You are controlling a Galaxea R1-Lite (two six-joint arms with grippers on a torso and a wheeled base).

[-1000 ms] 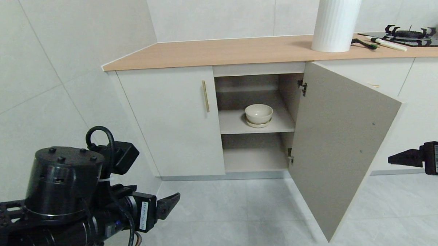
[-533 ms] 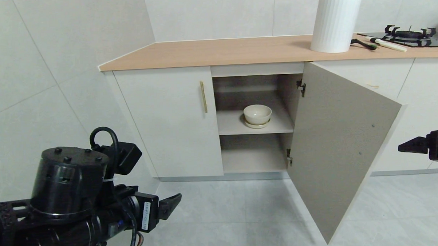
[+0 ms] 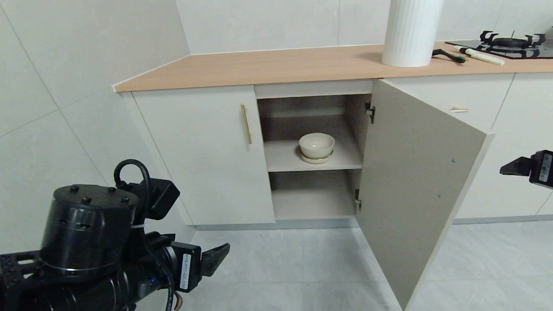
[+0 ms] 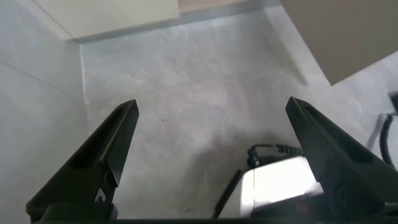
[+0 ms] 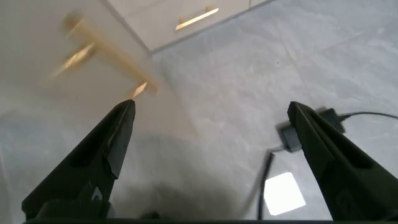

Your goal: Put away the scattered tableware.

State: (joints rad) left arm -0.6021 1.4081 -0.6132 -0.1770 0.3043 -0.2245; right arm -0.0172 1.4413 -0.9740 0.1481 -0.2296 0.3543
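On upper cabinet shelf [image 3: 283,160]: bowl [image 3: 316,145] sits on a saucer [image 3: 316,160], door [image 3: 415,178] swung open. Left gripper [image 4: 211,106] low over floor [image 3: 285,265], jaws spread, empty. Right gripper [image 5: 211,107] right of door, clear of it, jaws spread, empty.

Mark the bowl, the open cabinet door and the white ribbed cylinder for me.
bowl [image 3: 317,149], head view, front of its outer wall.
open cabinet door [image 3: 419,169], head view, middle of its inner face.
white ribbed cylinder [image 3: 412,28], head view, middle of its side.
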